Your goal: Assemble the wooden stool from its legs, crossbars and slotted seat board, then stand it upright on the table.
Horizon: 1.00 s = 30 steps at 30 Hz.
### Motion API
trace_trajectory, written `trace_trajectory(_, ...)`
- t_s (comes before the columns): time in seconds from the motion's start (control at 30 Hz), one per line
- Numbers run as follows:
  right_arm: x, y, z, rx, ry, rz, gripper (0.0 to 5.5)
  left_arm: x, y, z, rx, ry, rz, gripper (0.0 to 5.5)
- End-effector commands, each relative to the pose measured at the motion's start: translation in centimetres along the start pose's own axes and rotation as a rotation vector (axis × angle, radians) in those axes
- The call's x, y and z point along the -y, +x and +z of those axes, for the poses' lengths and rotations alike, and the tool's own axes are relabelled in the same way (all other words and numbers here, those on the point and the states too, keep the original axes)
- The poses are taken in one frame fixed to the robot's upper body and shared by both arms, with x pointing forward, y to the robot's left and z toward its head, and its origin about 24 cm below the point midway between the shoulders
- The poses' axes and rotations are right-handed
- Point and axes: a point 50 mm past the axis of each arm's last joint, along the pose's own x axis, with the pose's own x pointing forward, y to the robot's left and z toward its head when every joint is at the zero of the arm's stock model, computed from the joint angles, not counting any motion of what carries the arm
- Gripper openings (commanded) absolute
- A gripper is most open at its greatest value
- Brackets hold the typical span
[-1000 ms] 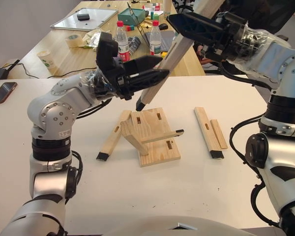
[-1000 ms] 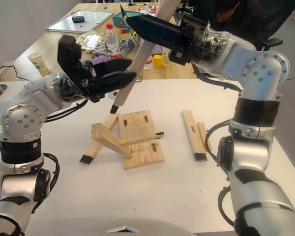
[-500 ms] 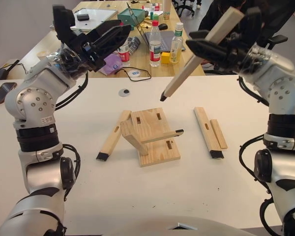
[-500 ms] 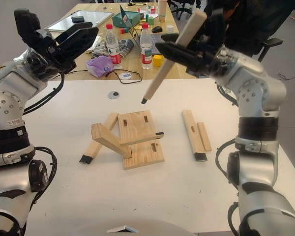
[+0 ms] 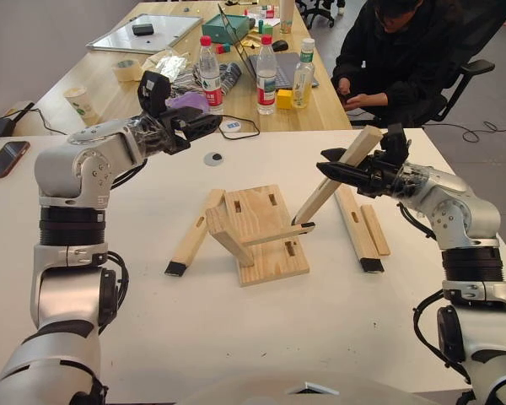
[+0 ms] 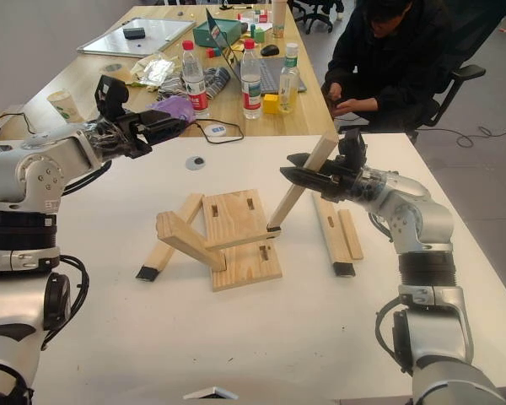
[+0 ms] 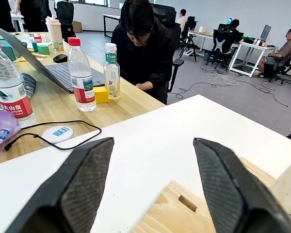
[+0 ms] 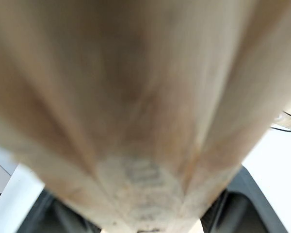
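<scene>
The slotted seat board point(image 5: 268, 221) lies flat mid-table, with one leg point(image 5: 227, 234) standing out of it and a crossbar sticking out from that leg over the board. My right gripper point(image 5: 335, 171) is shut on another wooden leg point(image 5: 337, 180), held slanted; its black-capped lower end rests at the board by the crossbar's tip. In the right wrist view that leg point(image 8: 136, 97) is close up. My left gripper point(image 5: 198, 125) hangs open above the table's far left, beyond the board, with nothing between its fingers point(image 7: 85, 189). A loose leg point(image 5: 194, 234) lies left of the board. Another leg point(image 5: 355, 223) and a short crossbar point(image 5: 374, 229) lie to its right.
A small round disc point(image 5: 212, 158) lies on the white table behind the board. A phone point(image 5: 5, 158) sits at the left edge. The wooden table behind carries bottles point(image 5: 266, 64), a laptop and clutter. The near half of the white table point(image 5: 320, 337) is bare.
My right arm swung the leg down from high up until its black tip reached the seat board. My left arm came down and drew back to the far left, still open.
</scene>
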Motion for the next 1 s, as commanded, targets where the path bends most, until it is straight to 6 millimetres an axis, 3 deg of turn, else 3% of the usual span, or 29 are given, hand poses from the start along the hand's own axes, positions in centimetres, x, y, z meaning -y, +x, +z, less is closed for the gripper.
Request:
trace_trajectory(0.03, -0.7, 0.1, -0.7, -0.002, 0.045, 0.054, 2.07, 0.0, 0.1, -0.2, -0.051, -0.001, 0.004, 3.00)
trace_trajectory(0.27, -1.7, -0.1, -2.3, -0.051, 0.101, 0.109, 2.07, -0.4, 0.1, -0.3, -0.057, -0.043, -0.003, 3.00)
trace_trajectory(0.47, -1.7, -0.5, -3.8, -0.145, 0.034, 0.112, 2.06, -0.5, 0.2, -0.4, -0.062, -0.049, -0.017, 3.00)
trace_trajectory(1.0, -0.8, -1.2, -3.7, -0.350, -0.116, 0.208, 2.06, -0.3, 0.2, -1.0, -0.061, -0.105, -0.038, 3.00)
